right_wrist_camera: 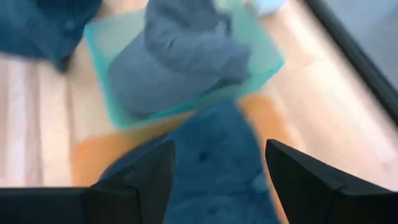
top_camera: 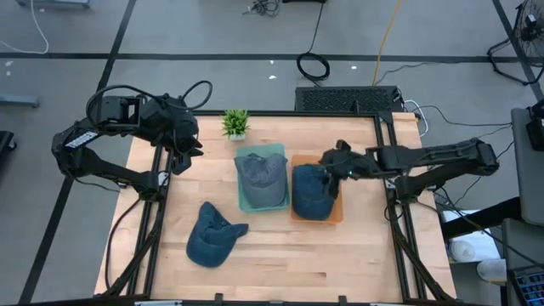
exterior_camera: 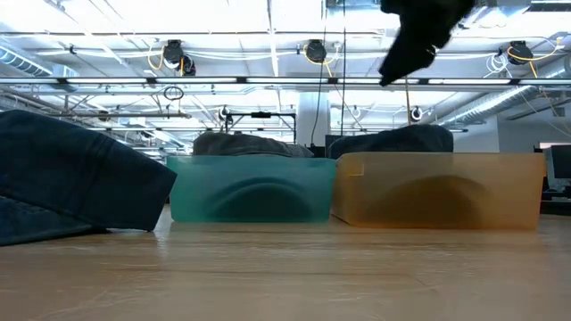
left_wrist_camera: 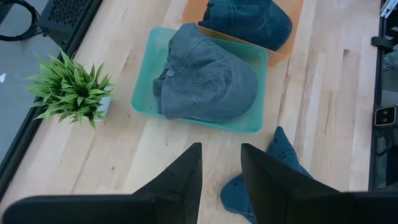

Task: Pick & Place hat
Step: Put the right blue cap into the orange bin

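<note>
Three hats show. A dark blue hat (top_camera: pixel 313 191) lies in the orange tray (top_camera: pixel 337 212), and a grey hat (top_camera: pixel 261 172) in the teal tray (top_camera: pixel 246 202) beside it. A third blue hat (top_camera: pixel 212 234) rests on the bare wood nearer the front. My right gripper (right_wrist_camera: pixel 219 146) hangs open above the dark blue hat (right_wrist_camera: pixel 217 180), fingers wide on either side; in the low view the gripper (exterior_camera: pixel 415 45) is clear of it. My left gripper (left_wrist_camera: pixel 221 149) waits high over the table's far left part, slightly open, nothing between its fingers.
A small potted plant (top_camera: pixel 235 123) stands at the far edge behind the teal tray. Dark frame rails (top_camera: pixel 157 195) run along the table's left and right sides. Bare wood lies in front of the trays and to the right of the loose hat.
</note>
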